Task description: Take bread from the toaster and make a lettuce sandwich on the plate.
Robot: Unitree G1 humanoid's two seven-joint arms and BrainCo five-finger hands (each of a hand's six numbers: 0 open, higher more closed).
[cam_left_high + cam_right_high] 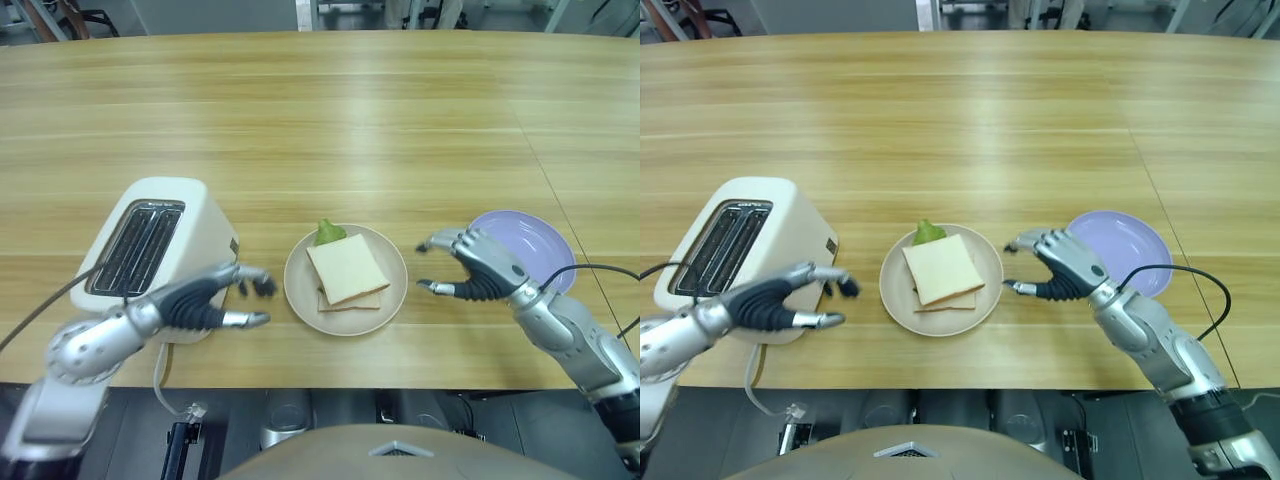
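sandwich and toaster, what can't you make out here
- Lettuce: left eye view, mostly under the top slice; only a tip shows.
- Toaster slots: both views, too dark to tell if bread remains.
- Purple plate: left eye view, near-left edge hidden by the right hand.

Wide wooden worktop, strip of room beyond its far edge.
Worktop of pale wood, grain laid side to side, evenly lit with a soft sheen; seam between sections slanting across the right part. Past the far edge, pale grey floor, metal frame legs at centre and right, dark chair base with reddish-brown pieces at the far left corner.
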